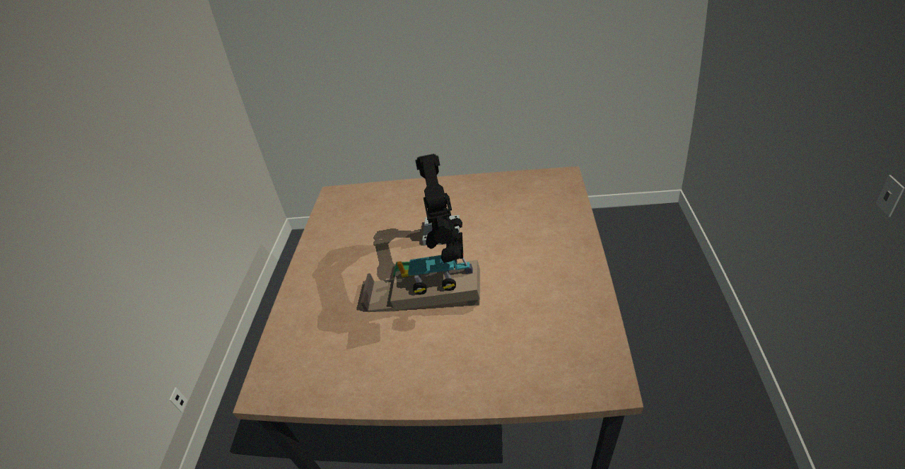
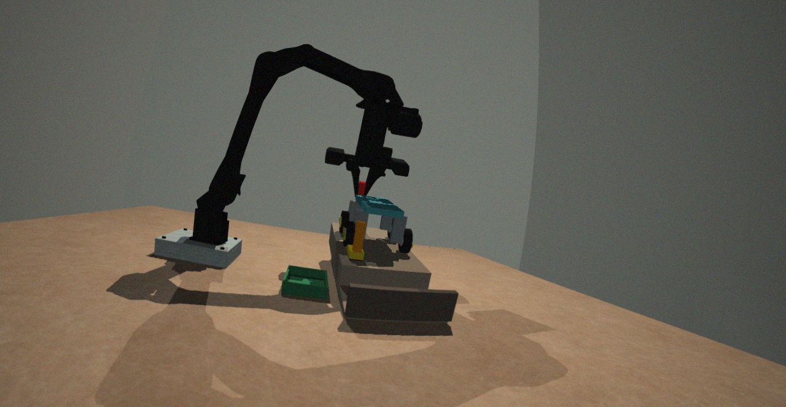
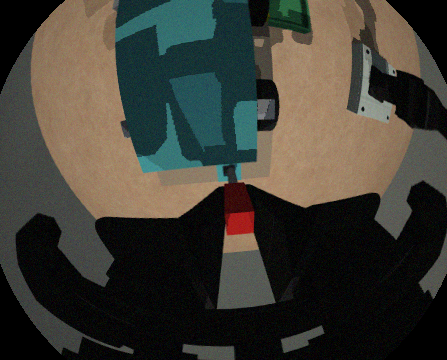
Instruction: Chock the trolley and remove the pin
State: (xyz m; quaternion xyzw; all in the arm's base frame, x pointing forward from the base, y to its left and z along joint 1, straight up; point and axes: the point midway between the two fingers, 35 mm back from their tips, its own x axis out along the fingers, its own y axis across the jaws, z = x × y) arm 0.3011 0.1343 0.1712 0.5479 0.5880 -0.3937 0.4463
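Note:
The trolley [image 1: 431, 267] [image 2: 380, 205] [image 3: 193, 107] stands on the ramp [image 1: 436, 299] [image 2: 384, 274], its teal deck upright over its wheels. The chock, with orange handle [image 1: 402, 269] [image 2: 358, 236] and yellow base [image 2: 356, 253], stands upright at the downhill side of a lower wheel, on the tray's side; it looks close against it, but contact is hard to tell. My gripper [image 2: 361, 189] [image 3: 234, 191] is shut on the red head of the stop pin [image 2: 361, 186] [image 3: 240, 222], above deck height at the uphill end. The grey shank shows by a small teal tab; whether its tip is clear is unclear. The green tray [image 2: 304, 289] [image 3: 289, 14] shows no pin.
An upright end board [image 1: 367, 293] [image 2: 401, 302] stands at the ramp's foot. The arm's pale base [image 2: 198, 250] [image 3: 359, 80] stands on the table [image 1: 506, 352] [image 2: 263, 344], on the tray's side of the ramp. The tray lies between the base and the ramp.

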